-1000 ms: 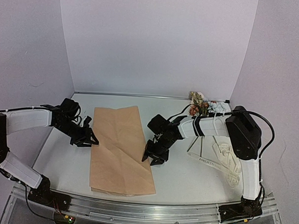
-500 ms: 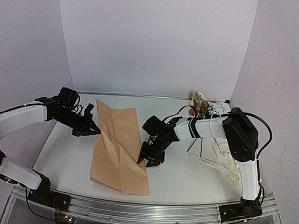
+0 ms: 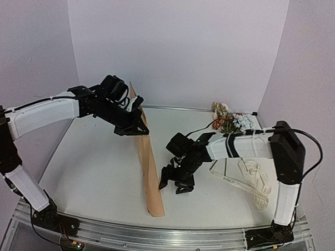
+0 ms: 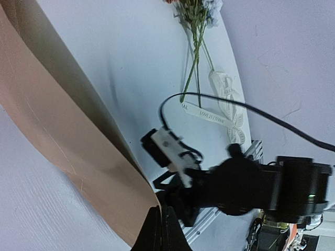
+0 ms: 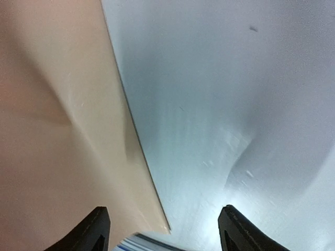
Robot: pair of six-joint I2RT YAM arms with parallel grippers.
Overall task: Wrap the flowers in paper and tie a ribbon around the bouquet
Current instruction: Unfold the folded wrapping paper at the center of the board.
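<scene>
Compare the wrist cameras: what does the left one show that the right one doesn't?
Left wrist only: the flowers and the ribbon lying on the table beyond the right arm, and the left gripper pinched shut on the paper at its edge. Right wrist only: the right gripper open, nothing between its fingers. Both: the paper and bare table.

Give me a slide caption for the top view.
Left fingers hold the paper up on edge; right fingers open beside it.
</scene>
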